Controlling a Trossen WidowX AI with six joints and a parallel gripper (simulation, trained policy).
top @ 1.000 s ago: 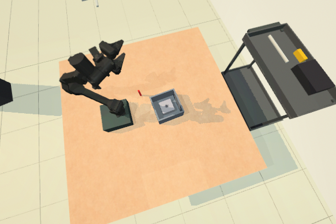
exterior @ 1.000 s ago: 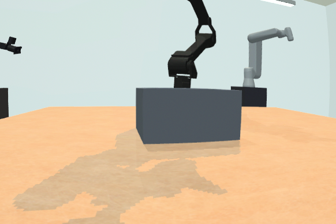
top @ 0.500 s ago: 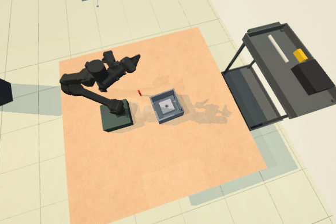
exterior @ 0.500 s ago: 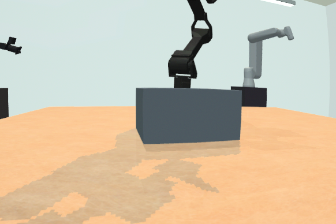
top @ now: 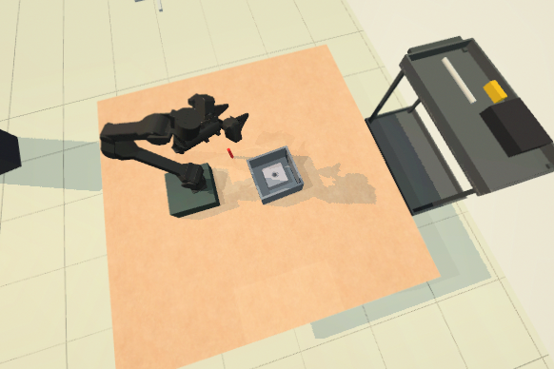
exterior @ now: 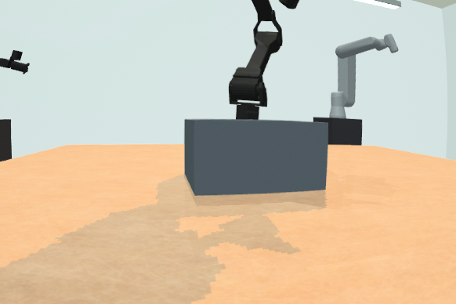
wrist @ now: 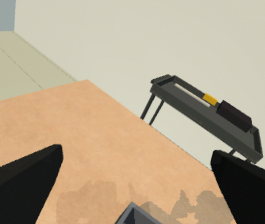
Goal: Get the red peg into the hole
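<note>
Tabletop (top: 172, 266) (exterior: 377, 235) (wrist: 93, 135) looks matt, faintly mottled to me. Box (top: 282, 192) (exterior: 259, 157) (wrist: 132, 212) reads smooth, matt plastic on my feed.
</note>
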